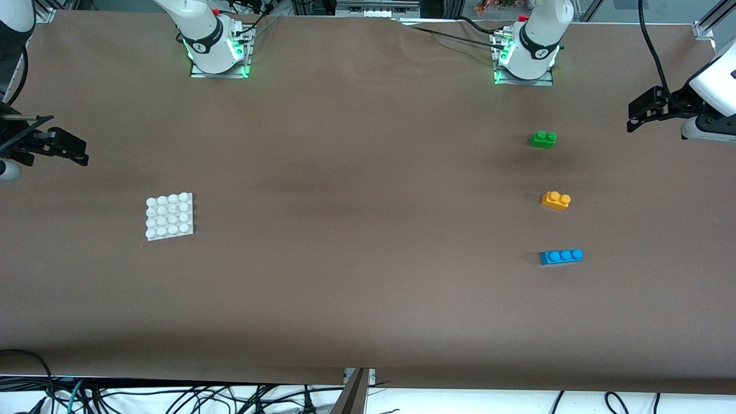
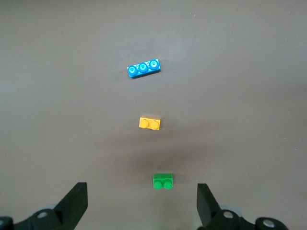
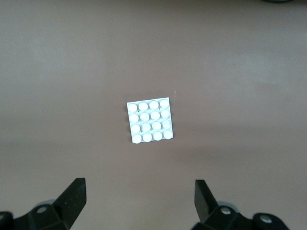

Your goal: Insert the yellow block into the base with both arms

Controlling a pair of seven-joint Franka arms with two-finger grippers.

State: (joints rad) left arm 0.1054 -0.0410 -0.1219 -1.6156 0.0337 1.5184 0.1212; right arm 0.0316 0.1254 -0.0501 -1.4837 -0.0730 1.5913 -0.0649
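Still, yellow block point(image 1: 556, 200) apart from base point(image 1: 169, 216).

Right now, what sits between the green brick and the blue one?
The yellow block lies between the green brick and the blue brick, touching neither. The front view shows this, and the left wrist view too.

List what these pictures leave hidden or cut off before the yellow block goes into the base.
- Left gripper: front view's edge cuts off most of its arm.
- Right gripper: same view, its arm is cut off at the other edge.
- Yellow block and base: undersides unseen in every view; each rests on the table.
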